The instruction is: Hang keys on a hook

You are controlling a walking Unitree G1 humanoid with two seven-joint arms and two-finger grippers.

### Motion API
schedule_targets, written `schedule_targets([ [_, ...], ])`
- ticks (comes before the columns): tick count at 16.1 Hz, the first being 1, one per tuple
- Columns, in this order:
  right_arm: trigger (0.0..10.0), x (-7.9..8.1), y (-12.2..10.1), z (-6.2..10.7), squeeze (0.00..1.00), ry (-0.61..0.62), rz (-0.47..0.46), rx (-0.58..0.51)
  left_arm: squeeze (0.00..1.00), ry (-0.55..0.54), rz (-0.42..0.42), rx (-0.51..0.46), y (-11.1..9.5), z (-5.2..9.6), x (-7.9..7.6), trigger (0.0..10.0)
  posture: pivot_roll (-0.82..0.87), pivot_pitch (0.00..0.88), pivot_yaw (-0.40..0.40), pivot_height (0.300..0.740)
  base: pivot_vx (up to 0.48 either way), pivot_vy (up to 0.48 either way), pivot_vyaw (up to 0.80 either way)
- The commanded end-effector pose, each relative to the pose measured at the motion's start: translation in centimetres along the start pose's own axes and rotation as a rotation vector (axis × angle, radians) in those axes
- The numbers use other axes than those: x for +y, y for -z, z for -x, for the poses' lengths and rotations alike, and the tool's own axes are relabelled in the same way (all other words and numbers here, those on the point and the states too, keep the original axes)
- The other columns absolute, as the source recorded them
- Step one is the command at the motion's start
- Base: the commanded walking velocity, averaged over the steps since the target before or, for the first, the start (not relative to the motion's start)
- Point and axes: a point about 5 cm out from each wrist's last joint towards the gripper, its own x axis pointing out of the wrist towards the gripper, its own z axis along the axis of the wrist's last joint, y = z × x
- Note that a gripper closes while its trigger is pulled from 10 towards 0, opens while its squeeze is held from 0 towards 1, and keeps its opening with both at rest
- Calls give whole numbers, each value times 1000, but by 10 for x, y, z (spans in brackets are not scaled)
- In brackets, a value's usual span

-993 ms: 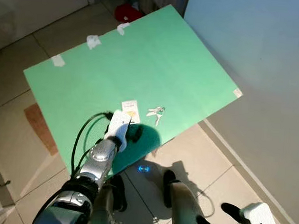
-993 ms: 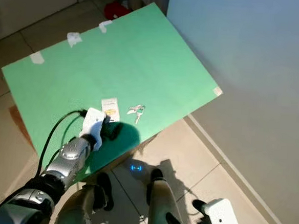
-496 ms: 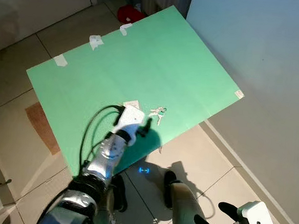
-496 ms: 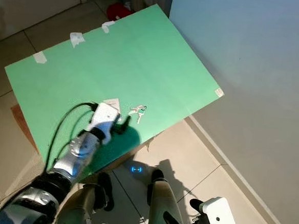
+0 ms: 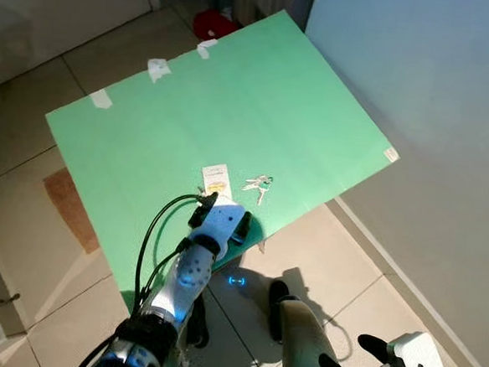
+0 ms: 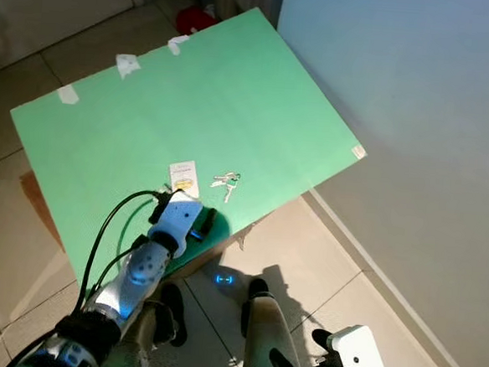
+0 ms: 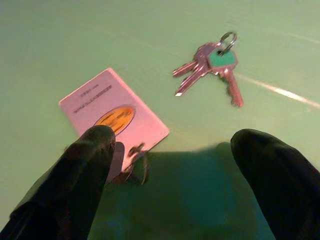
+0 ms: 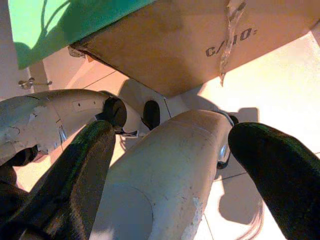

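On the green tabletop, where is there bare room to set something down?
The green tabletop is bare between the tape scraps along its far edge and the card. The crowded patch is near the front edge: card, keys and the open left pincer.

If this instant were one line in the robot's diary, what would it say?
left gripper: open, over green table | keys: lying ahead, not grasped | card: beside keys | right gripper: open, idle by leg

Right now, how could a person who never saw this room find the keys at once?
Look at the green board, near its front edge. The keys lie beside a small white card: a silvery bunch on a ring, one with a green head, just ahead of the left gripper.
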Motion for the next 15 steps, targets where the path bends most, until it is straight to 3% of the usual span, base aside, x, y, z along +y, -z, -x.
schedule_targets([
  [1,10000,1,9,1,0,-7,-15,33,0,-5,-14,28,9,6,-4,10000,-459,369,18,740,0,0,0],
  [7,10000,-2,14,2,0,-10,-7,40,0,21,14,97,19,2,-3,10000,-463,369,13,740,0,0,0],
  [9,10000,-1,16,3,0,-13,-8,43,0,-3,22,163,29,-1,5,10000,-472,375,14,740,0,0,0],
  [15,10000,-1,19,5,0,-4,-12,48,0,28,-11,167,26,-8,5,10000,-483,385,14,740,0,0,0],
])
